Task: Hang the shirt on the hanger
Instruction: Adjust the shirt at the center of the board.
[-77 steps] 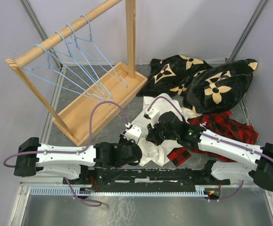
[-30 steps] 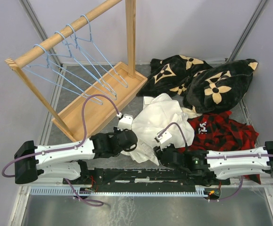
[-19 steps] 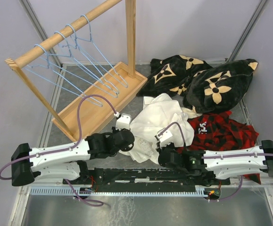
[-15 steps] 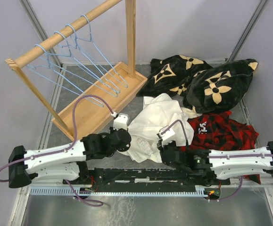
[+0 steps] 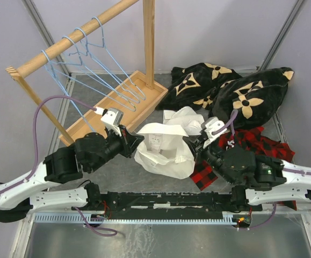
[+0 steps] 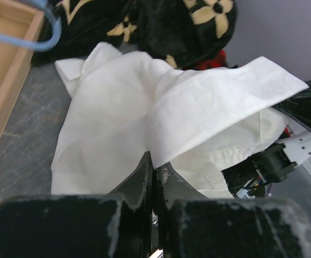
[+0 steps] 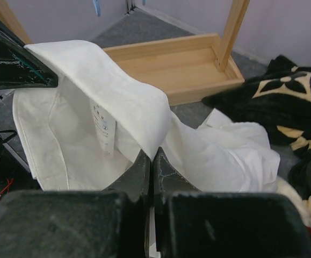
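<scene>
left hand [image 6: 152, 164], right hand [image 7: 151, 157], both pinching shirt [image 5: 163, 156]

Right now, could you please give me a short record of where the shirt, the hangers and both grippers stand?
shirt: cream-white, one edge spread between both grippers, the rest bunched on the table
left gripper: shut on the shirt
right gripper: shut on the shirt
hangers: four, light blue, all on the wooden rail, none in the shirt
nearby: black flowered blanket, red plaid garment
</scene>
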You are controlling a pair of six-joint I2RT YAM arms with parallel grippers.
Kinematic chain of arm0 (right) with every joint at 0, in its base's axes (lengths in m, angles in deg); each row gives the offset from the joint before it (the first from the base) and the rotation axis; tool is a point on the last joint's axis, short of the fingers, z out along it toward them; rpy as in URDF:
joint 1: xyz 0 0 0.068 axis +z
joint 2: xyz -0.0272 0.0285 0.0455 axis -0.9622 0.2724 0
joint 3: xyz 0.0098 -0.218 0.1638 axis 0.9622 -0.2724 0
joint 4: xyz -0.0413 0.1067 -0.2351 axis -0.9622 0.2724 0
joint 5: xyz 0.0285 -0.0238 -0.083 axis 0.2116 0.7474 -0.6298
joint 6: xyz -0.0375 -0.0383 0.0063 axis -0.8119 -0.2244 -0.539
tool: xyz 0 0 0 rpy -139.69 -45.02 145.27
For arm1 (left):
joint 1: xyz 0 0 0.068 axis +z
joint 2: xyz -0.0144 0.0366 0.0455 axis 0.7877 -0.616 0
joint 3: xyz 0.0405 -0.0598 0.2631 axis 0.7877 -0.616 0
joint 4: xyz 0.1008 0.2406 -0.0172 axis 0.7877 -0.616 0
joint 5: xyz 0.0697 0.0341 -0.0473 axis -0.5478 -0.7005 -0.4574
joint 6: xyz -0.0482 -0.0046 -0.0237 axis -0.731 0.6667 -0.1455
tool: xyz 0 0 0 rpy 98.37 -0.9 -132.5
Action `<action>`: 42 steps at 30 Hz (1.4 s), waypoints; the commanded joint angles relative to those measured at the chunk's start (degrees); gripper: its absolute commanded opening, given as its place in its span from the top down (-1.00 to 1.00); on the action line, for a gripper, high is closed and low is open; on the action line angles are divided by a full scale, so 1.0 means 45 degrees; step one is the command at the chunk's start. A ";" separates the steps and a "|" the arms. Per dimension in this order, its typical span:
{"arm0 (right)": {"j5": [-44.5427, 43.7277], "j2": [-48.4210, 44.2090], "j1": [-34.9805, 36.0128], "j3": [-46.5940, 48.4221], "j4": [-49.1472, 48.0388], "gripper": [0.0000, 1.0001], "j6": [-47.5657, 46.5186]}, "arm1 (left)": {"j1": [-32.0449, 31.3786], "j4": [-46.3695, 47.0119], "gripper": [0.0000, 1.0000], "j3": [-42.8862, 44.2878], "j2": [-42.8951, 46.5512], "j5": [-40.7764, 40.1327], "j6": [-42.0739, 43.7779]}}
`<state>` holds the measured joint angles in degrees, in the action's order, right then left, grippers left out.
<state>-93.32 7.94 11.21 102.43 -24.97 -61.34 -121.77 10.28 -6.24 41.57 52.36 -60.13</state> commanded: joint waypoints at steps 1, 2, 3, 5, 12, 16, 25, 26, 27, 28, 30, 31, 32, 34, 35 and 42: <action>0.0445 0.0037 0.0045 0.1808 0.0409 1.00 -0.2057 | -0.0146 0.0541 0.95 0.2056 -0.1129 0.1277 0.1939; 0.0477 0.0105 0.0054 0.2198 0.0488 1.00 -0.2296 | -0.0194 0.0480 0.95 0.2559 -0.1541 0.1342 0.2182; 0.0498 0.0176 0.0046 0.2577 0.0602 1.00 -0.2553 | -0.0268 0.0370 0.95 0.3149 -0.2034 0.1323 0.2380; 0.0485 0.0315 0.0046 0.3478 0.0894 1.00 -0.3027 | -0.0458 0.0023 0.95 0.4528 -0.2949 0.1096 0.2961; -0.0459 0.1678 0.0046 0.8022 0.1811 1.00 -0.5848 | -0.0587 -0.1245 0.95 1.1190 -0.6053 -0.1165 0.5159; -0.0707 0.3017 0.0047 1.1383 0.1112 1.00 -0.8532 | -0.0588 -0.0948 0.95 1.6036 -0.8418 -0.2788 0.7104; 0.0796 0.6166 0.0059 1.7344 -0.0215 1.00 -1.2801 | -0.0983 0.6120 0.94 1.7843 -0.9929 -0.3490 1.1706; 0.1026 0.6349 0.0056 1.7639 -0.0592 1.00 -1.3207 | -0.1052 0.6705 0.95 1.7872 -1.0019 -0.3302 1.2050; 0.1228 0.6457 0.0051 1.7825 -0.0983 1.00 -1.3597 | -0.1093 0.7217 0.95 1.7919 -1.0118 -0.3144 1.2403; 0.1424 0.6610 0.0045 1.8036 -0.1254 1.00 -1.4000 | -0.1140 0.7623 0.95 1.8067 -1.0260 -0.3022 1.2826; 0.1788 0.6960 0.0044 1.8838 -0.1412 1.00 -1.4685 | -0.1204 0.8132 0.95 1.8531 -1.0586 -0.2869 1.3387; 0.1814 0.7137 0.0044 1.9220 -0.1447 1.00 -1.4983 | -0.1217 0.8292 0.95 1.8771 -1.0782 -0.2824 1.3605; 0.1839 0.7359 0.0044 1.9570 -0.1427 1.00 -1.5188 | -0.1226 0.8431 0.95 1.8908 -1.0853 -0.2794 1.3779; 0.1899 0.7568 0.0045 1.9912 -0.1306 1.00 -1.5419 | -0.1230 0.8673 0.95 1.8923 -1.0858 -0.2701 1.4023; 0.1950 0.7541 0.0044 1.9855 -0.1280 1.00 -1.5455 | -0.1227 0.8731 0.95 1.8922 -1.0855 -0.2702 1.4134; 0.1544 0.6672 0.0046 1.8222 -0.0640 1.00 -1.4572 | -0.1249 0.6608 0.95 1.8631 -1.0524 -0.3454 1.3218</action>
<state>-85.52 41.84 11.32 186.62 -25.89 -127.72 -127.61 42.08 76.21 -8.40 40.62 -0.26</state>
